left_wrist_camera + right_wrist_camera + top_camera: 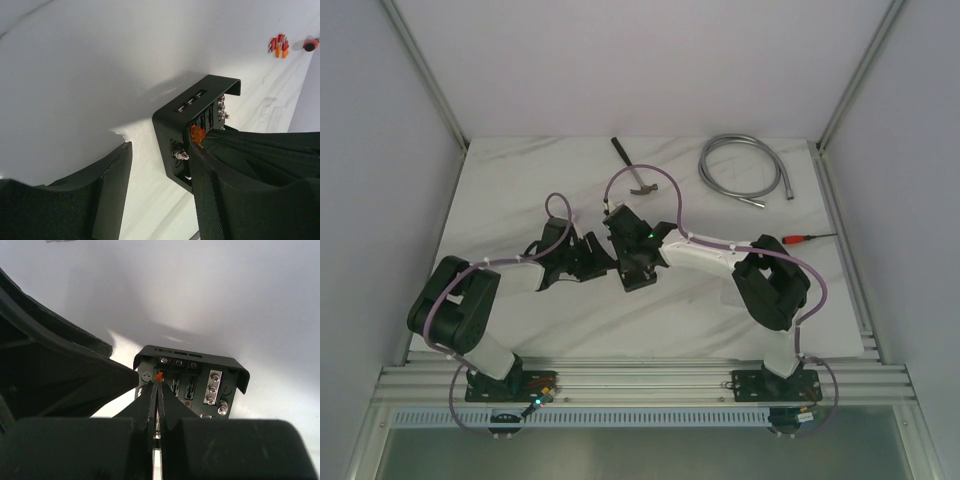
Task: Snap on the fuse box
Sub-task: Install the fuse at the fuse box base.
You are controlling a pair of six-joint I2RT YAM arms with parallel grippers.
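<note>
We see the fuse box (182,112) near the middle of the table (75,75), between the two arms, with its slotted face turned toward the right gripper (158,385). That gripper's jaws are clenched on a small orange fuse (159,376), whose tip is right at the row of slots. The left gripper (162,150) is spread wide: one jaw lies against the side of the box and the other stands apart from it, so nothing clamps the box. That is our main worry. We judge that if the right arm presses the fuse home, the box can slide or tip away across the smooth table, since it is braced on one side only. A second risk is aim. The fuse is tiny and pinched at the very tips, and if it meets the edge of a slot rather than the opening it can twist in the grip, pop free or bend its legs. From the right wrist view we cannot tell whether it is lined up with a slot or resting on the rim between two. The two grippers are also very close together, so a sideways correction by either could knock one into the other or shove the box. Some loose fuses (279,46) lie well apart on the table, out of the way.
</note>
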